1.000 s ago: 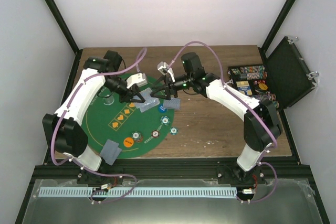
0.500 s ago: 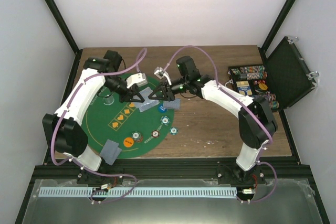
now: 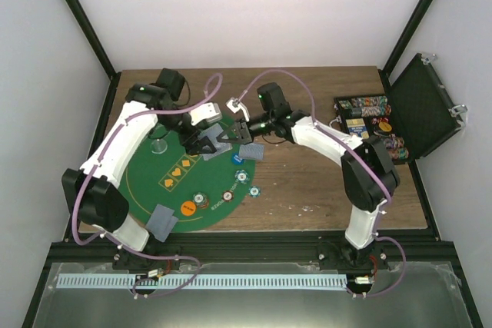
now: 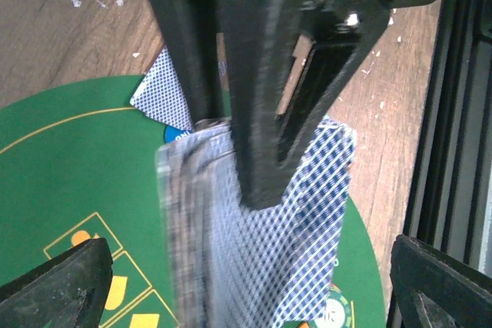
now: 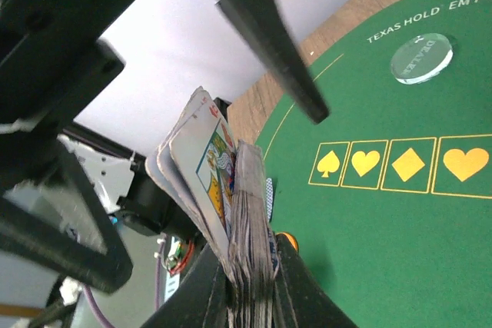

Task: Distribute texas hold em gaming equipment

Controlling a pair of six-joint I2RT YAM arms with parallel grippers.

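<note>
Nearest, a grey-blue card point(image 3: 163, 223) lies flat at the near rim of the green felt mat point(image 3: 142, 182), close to the front edge of the wooden tabletop point(image 3: 323, 182). Just beyond it, an orange chip point(image 3: 187, 207), a red-and-white chip point(image 3: 229, 196) and a teal chip point(image 3: 243, 177) sit apart from one another in a loose arc inside the mat's curved edge. To their right the tabletop is bare brown grain with a few pale flecks, and this open strip runs from the mat to the black case point(image 3: 427, 105).

Further in, loose cards point(image 3: 250, 151) lie flat at the mat's right rim, one partly on the wood. Above them the two grippers meet nose to nose. The right gripper point(image 5: 250, 297) is clamped on a thick deck of cards point(image 5: 247, 213) held on edge. The backs are a fine blue-and-white check, and a court card's coloured face fans off one side. The left gripper point(image 3: 210, 143) stands wide apart, its matte black fingers point(image 4: 58, 282) on either side of the deck and gripping nothing.

Beyond, a clear round dealer button point(image 5: 421, 57) rests on the felt near four yellow suit boxes. At the far right the hard case stands open, with rows of chips inside.
</note>
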